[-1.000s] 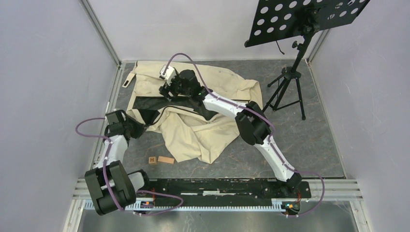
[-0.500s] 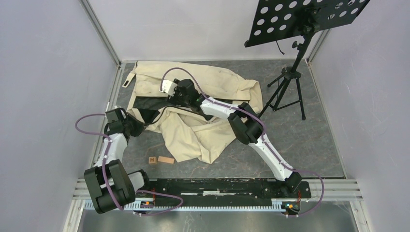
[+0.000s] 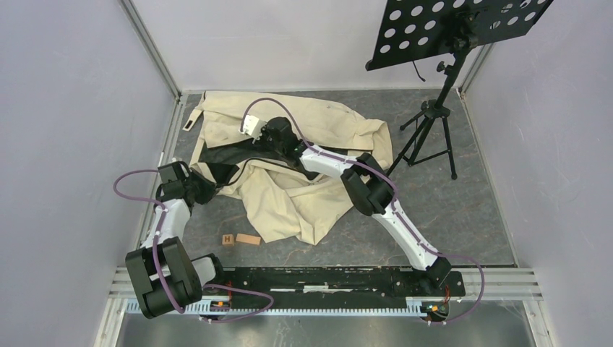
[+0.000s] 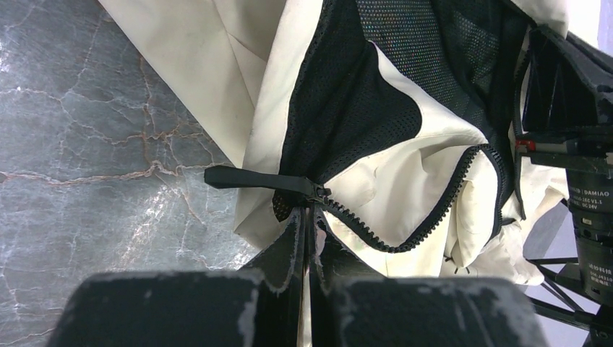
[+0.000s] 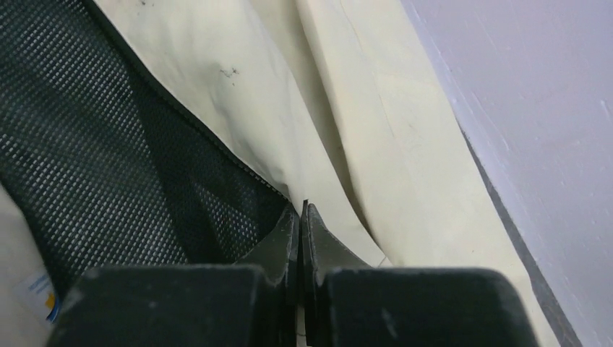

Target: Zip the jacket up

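Note:
The cream jacket (image 3: 289, 195) lies crumpled and unzipped on the grey floor, its black mesh lining (image 4: 361, 94) showing. The dark zipper teeth (image 4: 434, 210) curve away from the slider and its pull tab (image 4: 253, 178) at the lower hem. My left gripper (image 4: 309, 217) is shut on the hem just below the slider, at the jacket's left side (image 3: 208, 189). My right gripper (image 5: 302, 210) is shut on the jacket's front edge where mesh meets cream cloth, nearer the hem end.
A black music stand on a tripod (image 3: 430, 126) stands at the back right. Two small wooden blocks (image 3: 242, 239) lie in front of the jacket. Purple walls and a metal frame rail (image 3: 170, 137) border the floor. The right arm's black body (image 4: 578, 123) fills the left wrist view's right side.
The right gripper has come down onto the jacket's upper front edge and shut its jaws there. The left gripper has stayed shut on the hem.

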Tool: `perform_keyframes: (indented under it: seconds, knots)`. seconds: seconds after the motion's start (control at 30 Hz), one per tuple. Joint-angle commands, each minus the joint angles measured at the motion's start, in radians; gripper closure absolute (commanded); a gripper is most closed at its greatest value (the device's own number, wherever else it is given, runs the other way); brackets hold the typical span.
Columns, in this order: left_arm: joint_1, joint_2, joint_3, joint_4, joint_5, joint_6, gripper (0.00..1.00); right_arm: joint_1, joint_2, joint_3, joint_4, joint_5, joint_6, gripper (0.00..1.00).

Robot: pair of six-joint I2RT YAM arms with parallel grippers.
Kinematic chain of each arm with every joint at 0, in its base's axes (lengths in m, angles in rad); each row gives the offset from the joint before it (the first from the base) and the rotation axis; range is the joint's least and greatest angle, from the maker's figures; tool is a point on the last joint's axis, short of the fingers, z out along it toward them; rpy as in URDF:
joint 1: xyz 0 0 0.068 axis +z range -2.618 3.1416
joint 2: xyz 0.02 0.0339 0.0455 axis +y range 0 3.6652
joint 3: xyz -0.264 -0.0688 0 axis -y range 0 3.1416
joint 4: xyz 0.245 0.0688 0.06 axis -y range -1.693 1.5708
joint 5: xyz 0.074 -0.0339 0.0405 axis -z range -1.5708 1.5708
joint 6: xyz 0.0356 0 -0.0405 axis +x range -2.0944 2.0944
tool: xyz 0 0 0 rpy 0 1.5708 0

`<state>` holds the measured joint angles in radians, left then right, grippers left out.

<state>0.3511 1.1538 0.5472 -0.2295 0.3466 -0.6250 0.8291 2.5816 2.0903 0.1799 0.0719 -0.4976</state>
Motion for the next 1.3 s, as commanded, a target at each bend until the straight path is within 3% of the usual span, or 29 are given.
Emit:
perform_keyframes:
  seconds: [0.0, 0.2, 0.43, 0.67, 0.73, 0.8, 0.87, 0.9, 0.97, 1.07, 1.17, 1.27]
  knots:
    - [-0.004, 0.001, 0.021, 0.034, 0.031, 0.036, 0.98, -0.002, -0.149, -0.068, 0.067, -0.021, 0.057, 1.00]
    - [-0.003, -0.014, 0.021, 0.042, 0.044, 0.053, 0.98, -0.020, -0.283, -0.196, -0.008, -0.018, 0.185, 1.00]
    - [-0.003, -0.050, 0.008, 0.044, 0.039, 0.068, 0.98, -0.057, -0.370, -0.236, -0.253, 0.024, 0.342, 1.00]
    - [-0.004, -0.065, 0.004, 0.036, 0.011, 0.080, 0.98, -0.170, -0.501, -0.380, -0.323, -0.332, 0.612, 1.00]
    - [-0.005, -0.069, 0.001, 0.036, 0.008, 0.087, 0.98, -0.216, -0.521, -0.450, -0.248, -0.563, 0.756, 1.00]
    - [-0.004, -0.072, -0.002, 0.033, -0.001, 0.090, 0.98, -0.257, -0.555, -0.615, 0.004, -0.757, 0.965, 1.00]
    - [-0.004, -0.073, -0.003, 0.026, -0.006, 0.089, 0.98, -0.275, -0.587, -0.753, 0.210, -0.801, 1.111, 1.00]
    - [-0.004, -0.074, -0.004, 0.023, -0.008, 0.089, 0.98, -0.279, -0.596, -0.784, 0.212, -0.781, 1.101, 1.00]
    - [-0.004, -0.074, -0.007, 0.021, -0.004, 0.087, 0.98, -0.279, -0.597, -0.770, 0.099, -0.703, 0.955, 0.90]
    - [-0.004, -0.068, -0.008, 0.021, 0.012, 0.085, 0.98, -0.275, -0.592, -0.709, -0.077, -0.530, 0.736, 0.73]
    - [-0.005, -0.069, -0.009, 0.021, 0.023, 0.085, 0.98, -0.274, -0.568, -0.603, -0.213, -0.465, 0.557, 0.65]
    - [-0.005, -0.068, -0.009, 0.021, 0.030, 0.086, 0.98, -0.264, -0.610, -0.608, -0.205, -0.426, 0.422, 0.52]
